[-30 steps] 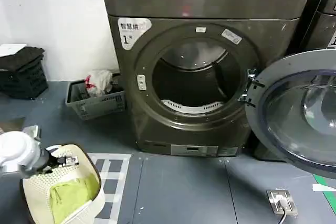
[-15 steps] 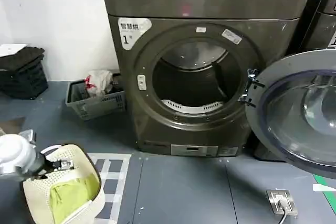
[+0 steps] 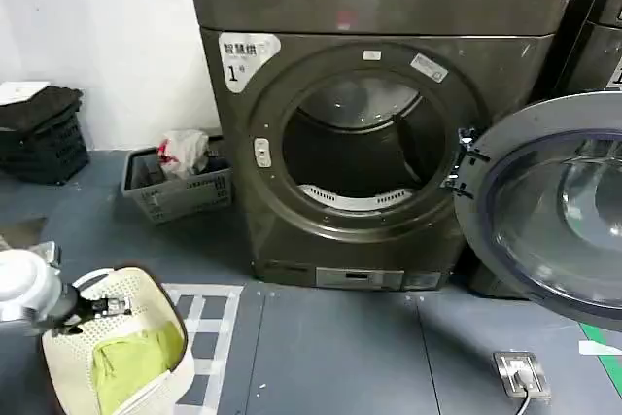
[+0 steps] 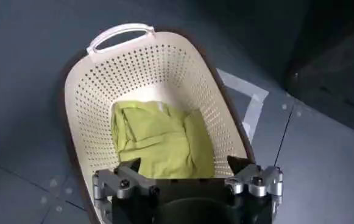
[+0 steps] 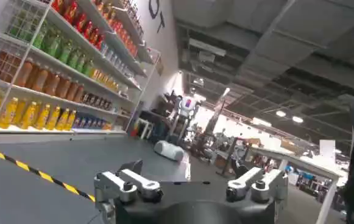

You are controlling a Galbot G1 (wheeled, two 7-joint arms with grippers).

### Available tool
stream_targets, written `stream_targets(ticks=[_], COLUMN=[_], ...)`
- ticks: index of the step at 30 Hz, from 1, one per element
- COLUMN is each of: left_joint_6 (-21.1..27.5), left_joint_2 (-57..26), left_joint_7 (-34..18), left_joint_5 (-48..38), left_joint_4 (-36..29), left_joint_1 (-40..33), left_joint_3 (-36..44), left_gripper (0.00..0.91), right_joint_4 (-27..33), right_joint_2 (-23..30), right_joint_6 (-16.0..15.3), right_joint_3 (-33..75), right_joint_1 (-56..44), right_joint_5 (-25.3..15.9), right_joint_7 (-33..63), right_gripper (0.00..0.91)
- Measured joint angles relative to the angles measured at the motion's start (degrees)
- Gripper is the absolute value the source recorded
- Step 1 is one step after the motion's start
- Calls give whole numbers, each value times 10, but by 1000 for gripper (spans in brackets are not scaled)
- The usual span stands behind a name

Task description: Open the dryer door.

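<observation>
The dryer door [image 3: 554, 206] stands swung wide open to the right of the dryer [image 3: 369, 7], its inner face and glass bowl turned toward me. Behind it the round drum opening [image 3: 360, 157] is uncovered. My left gripper [image 3: 97, 306] hangs low at the left over a cream laundry basket [image 3: 68, 357], far from the door. In the left wrist view that gripper [image 4: 184, 167] is open above a green cloth [image 4: 158, 143] lying in the basket [image 4: 91, 91], touching nothing. My right gripper [image 5: 189, 173] is open and empty, pointing out into the room.
A grey basket [image 3: 180, 187] with a bag sits left of the dryer, black crates [image 3: 39, 133] farther left. A checked mat [image 3: 209, 337] and a floor socket [image 3: 520, 374] lie in front. A darker machine [image 3: 593, 36] stands at the right. Shelves of bottles [image 5: 55, 67] line the room.
My left arm has drawn a little to the left over the laundry basket. The dryer door has stayed open in the same place.
</observation>
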State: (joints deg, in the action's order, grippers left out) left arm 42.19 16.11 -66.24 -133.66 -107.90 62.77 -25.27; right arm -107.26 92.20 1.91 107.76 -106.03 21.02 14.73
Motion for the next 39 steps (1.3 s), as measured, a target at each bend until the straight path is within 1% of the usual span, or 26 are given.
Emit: stream_targets(ticks=[5, 7, 13, 39], left_joint_6=[0, 0, 0, 0], left_joint_2=[0, 0, 0, -4], left_joint_7=[0, 1, 1, -1], left_joint_5=[-1, -1, -2, -14], left_joint_4=[4, 4, 6, 8], left_joint_1=[1, 2, 3, 8], left_joint_3=[-4, -4, -4, -6], left_gripper=[907, 907, 907, 907], right_joint_4=[0, 0, 0, 4], right_joint_2=[0, 0, 0, 0], right_joint_6=[2, 9, 15, 26], right_joint_3=[1, 2, 7, 9], right_joint_1=[0, 0, 1, 1], right_joint_5=[0, 1, 6, 7], right_joint_7=[-1, -4, -10, -15], right_gripper=[907, 907, 907, 907])
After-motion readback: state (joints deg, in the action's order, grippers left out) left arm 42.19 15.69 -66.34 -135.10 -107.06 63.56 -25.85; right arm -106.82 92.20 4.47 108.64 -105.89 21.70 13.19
